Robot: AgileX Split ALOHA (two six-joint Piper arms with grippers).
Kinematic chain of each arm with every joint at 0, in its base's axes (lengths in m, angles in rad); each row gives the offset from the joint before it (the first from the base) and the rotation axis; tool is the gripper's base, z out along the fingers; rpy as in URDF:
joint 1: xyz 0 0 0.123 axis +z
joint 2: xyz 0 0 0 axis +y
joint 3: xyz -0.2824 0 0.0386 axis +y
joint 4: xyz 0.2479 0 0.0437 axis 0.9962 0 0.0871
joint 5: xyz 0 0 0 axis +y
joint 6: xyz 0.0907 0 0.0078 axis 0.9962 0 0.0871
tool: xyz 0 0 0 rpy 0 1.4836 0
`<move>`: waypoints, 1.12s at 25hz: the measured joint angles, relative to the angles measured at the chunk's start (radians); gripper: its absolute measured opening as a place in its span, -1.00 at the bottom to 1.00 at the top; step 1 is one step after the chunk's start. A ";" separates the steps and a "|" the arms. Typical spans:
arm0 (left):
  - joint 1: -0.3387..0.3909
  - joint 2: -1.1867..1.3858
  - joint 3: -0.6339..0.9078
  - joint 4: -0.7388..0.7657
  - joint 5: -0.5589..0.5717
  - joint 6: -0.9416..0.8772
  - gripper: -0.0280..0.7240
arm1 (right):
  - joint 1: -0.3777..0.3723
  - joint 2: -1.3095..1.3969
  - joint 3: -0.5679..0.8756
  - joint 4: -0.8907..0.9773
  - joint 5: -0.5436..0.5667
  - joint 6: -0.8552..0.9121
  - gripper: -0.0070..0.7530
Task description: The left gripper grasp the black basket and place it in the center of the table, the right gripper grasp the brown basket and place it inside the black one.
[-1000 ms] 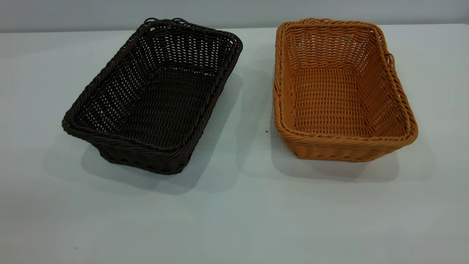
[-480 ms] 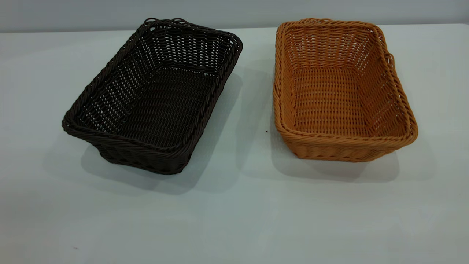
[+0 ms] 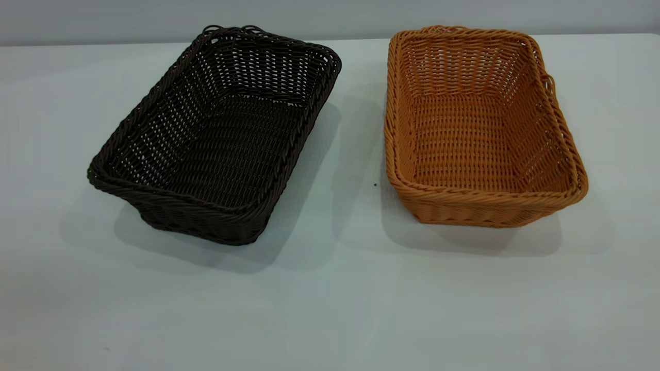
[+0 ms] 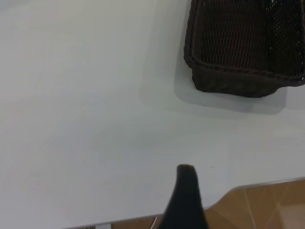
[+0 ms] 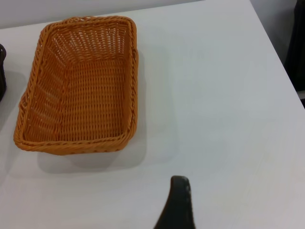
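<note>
The black basket [image 3: 216,139] sits on the white table [image 3: 330,288] at the left, angled, and is empty. The brown basket [image 3: 479,129] sits at the right, also empty, with a gap of bare table between the two. Neither gripper shows in the exterior view. In the left wrist view a dark part of my left gripper [image 4: 185,195] hangs over the table's near edge, well away from the black basket [image 4: 248,52]. In the right wrist view a dark part of my right gripper [image 5: 177,202] is above bare table, a little way from the brown basket [image 5: 81,86].
The table's edge and a brown floor [image 4: 267,205] show in the left wrist view. A small dark speck [image 3: 375,184] lies on the table between the baskets. The grey wall [image 3: 330,15] runs behind the table.
</note>
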 joint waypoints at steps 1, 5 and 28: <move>0.000 0.000 0.000 0.000 0.000 0.000 0.57 | 0.000 0.000 0.000 0.000 0.000 0.000 0.55; 0.000 0.000 0.000 0.000 0.000 0.000 0.57 | 0.000 0.000 0.000 0.000 0.000 0.000 0.55; 0.000 0.844 -0.189 -0.023 -0.572 0.005 0.57 | 0.000 0.000 0.000 0.087 -0.001 0.012 0.55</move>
